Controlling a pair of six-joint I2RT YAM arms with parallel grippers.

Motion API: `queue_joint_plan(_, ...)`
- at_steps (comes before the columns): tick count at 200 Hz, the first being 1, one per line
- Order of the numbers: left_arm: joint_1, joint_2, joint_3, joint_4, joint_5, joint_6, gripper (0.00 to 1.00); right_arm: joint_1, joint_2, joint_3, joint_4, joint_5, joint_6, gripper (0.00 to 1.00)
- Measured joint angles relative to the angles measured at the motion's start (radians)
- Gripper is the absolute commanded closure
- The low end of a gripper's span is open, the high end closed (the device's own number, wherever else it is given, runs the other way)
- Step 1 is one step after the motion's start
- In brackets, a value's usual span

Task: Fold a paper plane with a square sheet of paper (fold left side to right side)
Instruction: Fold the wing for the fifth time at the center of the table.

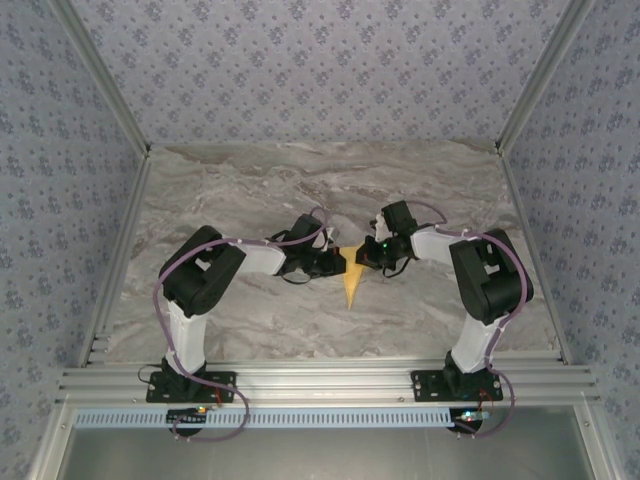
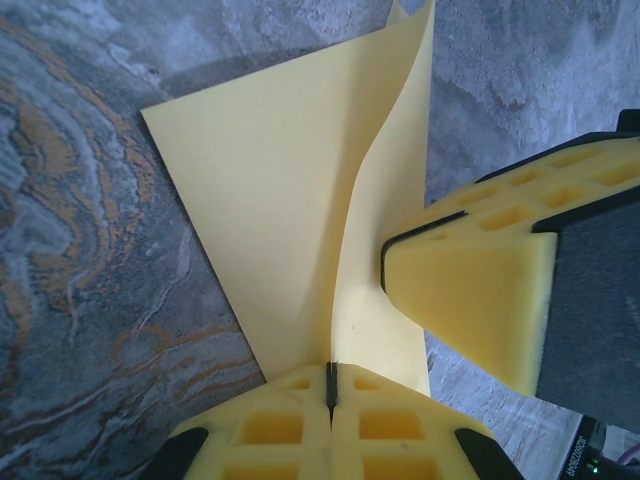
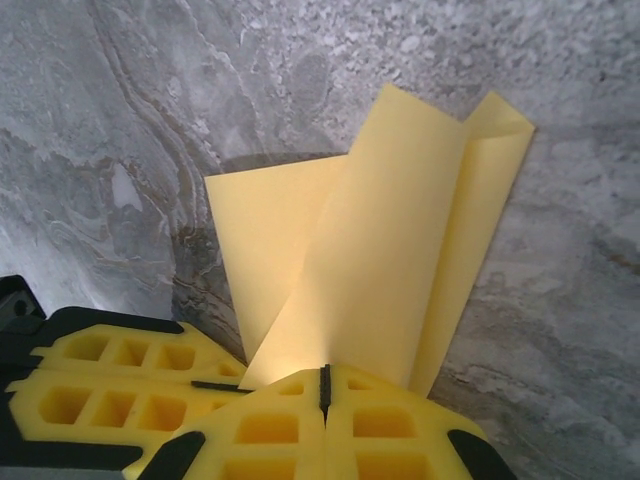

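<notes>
Near the middle of the marble table (image 1: 250,190), both arms are bending at the elbows and reaching inward, wrists almost meeting. The left gripper (image 1: 338,262) and the right gripper (image 1: 366,256) are each pinching closed on a raised flap of the folded yellow paper (image 1: 351,288), whose point is lying toward the near edge.

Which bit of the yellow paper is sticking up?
The curled flap pinched in the left gripper. It rises off the table; the wide triangle lies flat.
</notes>
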Motion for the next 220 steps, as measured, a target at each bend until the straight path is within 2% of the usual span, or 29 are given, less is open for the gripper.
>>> queue_joint_plan(87, 0.000, -0.001, 0.000, 0.001, 0.000, -0.013, 1.00, 0.000, 0.011, -0.004, -0.001, 0.008, -0.009, 0.96)
queue_joint_plan(123, -0.005, -0.015, -0.001, -0.013, -0.024, -0.017, 0.87, 0.000, 0.006, -0.017, 0.011, 0.013, -0.016, 0.96)
queue_joint_plan(153, -0.005, -0.090, -0.039, -0.072, -0.089, -0.009, 0.69, 0.000, 0.002, -0.032, 0.035, 0.012, -0.016, 0.97)
queue_joint_plan(190, -0.016, -0.225, -0.088, -0.134, -0.137, -0.014, 0.69, 0.000, 0.000, -0.039, 0.048, 0.011, -0.016, 0.97)
queue_joint_plan(220, -0.079, -0.276, -0.089, -0.134, -0.127, -0.026, 0.72, 0.000, -0.001, -0.042, 0.051, 0.010, -0.016, 0.97)
